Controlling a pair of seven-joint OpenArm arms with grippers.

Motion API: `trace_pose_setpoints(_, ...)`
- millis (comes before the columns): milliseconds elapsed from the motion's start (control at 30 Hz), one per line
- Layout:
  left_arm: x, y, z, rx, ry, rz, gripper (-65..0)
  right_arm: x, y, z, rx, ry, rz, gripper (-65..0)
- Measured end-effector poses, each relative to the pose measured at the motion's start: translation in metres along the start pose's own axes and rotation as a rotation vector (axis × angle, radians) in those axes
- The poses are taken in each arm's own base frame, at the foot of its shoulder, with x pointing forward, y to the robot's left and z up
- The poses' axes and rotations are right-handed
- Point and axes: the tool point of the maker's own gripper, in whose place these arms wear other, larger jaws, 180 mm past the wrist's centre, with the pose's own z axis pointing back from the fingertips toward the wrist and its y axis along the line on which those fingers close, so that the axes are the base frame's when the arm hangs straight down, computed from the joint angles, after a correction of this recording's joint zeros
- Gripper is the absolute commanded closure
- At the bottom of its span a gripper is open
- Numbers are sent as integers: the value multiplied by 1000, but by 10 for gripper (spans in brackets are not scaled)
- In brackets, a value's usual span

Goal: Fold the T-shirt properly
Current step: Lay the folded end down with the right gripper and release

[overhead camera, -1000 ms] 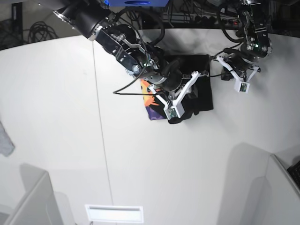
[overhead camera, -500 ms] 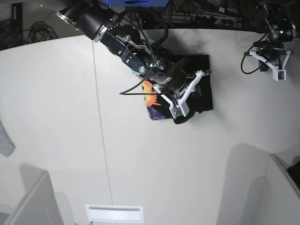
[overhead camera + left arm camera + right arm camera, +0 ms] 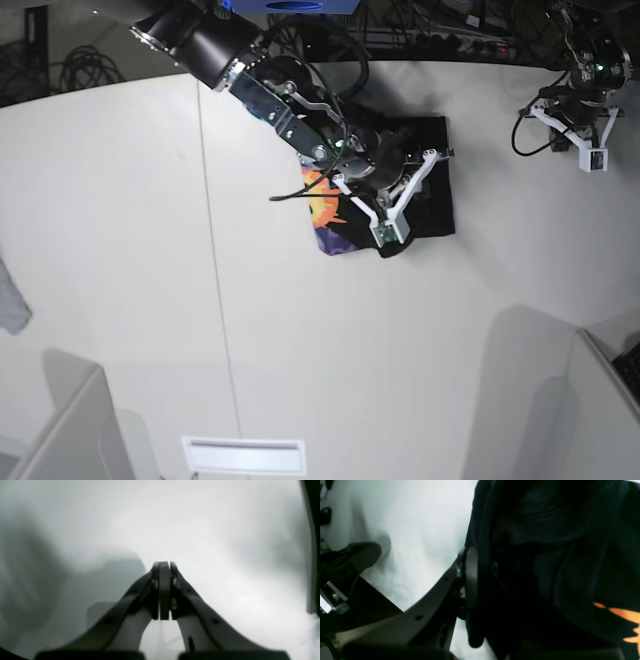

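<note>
Since the earlier frame, the right gripper (image 3: 412, 172) has carried its fold of black cloth a little toward the upper right of the base view, and the T-shirt (image 3: 430, 190) now lies as a tighter, squarer block at upper centre of the white table (image 3: 150, 250), its orange and purple print (image 3: 325, 215) showing only along the left edge. In the right wrist view its jaws pinch a thick black fold of the shirt (image 3: 545, 555). Further right, the left gripper (image 3: 570, 110) has pulled away from the shirt to the upper right corner; its wrist view shows its jaws (image 3: 163, 590) pressed together on nothing. The shirt still looks bunched up, with spreading out and folding probably remaining.
</note>
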Motion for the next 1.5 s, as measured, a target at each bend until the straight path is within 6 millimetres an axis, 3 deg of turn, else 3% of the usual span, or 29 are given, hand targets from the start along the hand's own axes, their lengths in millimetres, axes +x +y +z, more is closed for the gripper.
trace_pose_setpoints(100, -1, 2, 1, 4, 4, -2, 0, 1, 2, 0, 4, -1, 1, -209)
trace_pose_setpoints(200, -5, 2, 2, 4, 12, -2, 0, 0, 1, 0, 2, -1, 0, -294)
trace_pose_setpoints(400, -5, 2, 2, 5, 13, -3, 0, 0, 5, 0, 8, -1, 12, -312)
trace_pose_setpoints(567, -5, 3, 2, 7, 12, -3, 0, -13, 42, -2, 83, 37, 153, -312)
trace_pose_setpoints(767, -5, 3, 2, 7, 11, -2, 0, -20, 53, -9, 87, 56, 267, -312)
trace_pose_setpoints(867, -5, 3, 2, 7, 12, -2, 0, -30, 79, -7, 140, 73, 367, -311)
trace_pose_setpoints(1000, -5, 3, 2, 7, 13, -2, 0, -13, 95, 8, 197, 19, 422, -306)
trace_pose_setpoints(1100, -5, 0, 1, 0, 13, -2, 0, 14, 81, 25, 190, -58, 398, -306)
trace_pose_setpoints(1267, -5, -5, 2, -23, 11, -20, 0, 45, 39, 49, 132, -146, 290, -288)
trace_pose_setpoints(1333, -5, -21, 4, -84, 1, -76, 0, 55, 16, 55, 92, -176, 222, -204)
trace_pose_setpoints(1433, -2, -52, 9, -188, -33, -126, 0, 60, -31, 64, -8, -205, 114, 0)
trace_pose_setpoints(1500, -2, -64, 9, -219, -45, -123, 0, 59, -56, 71, -57, -219, 36, 0)
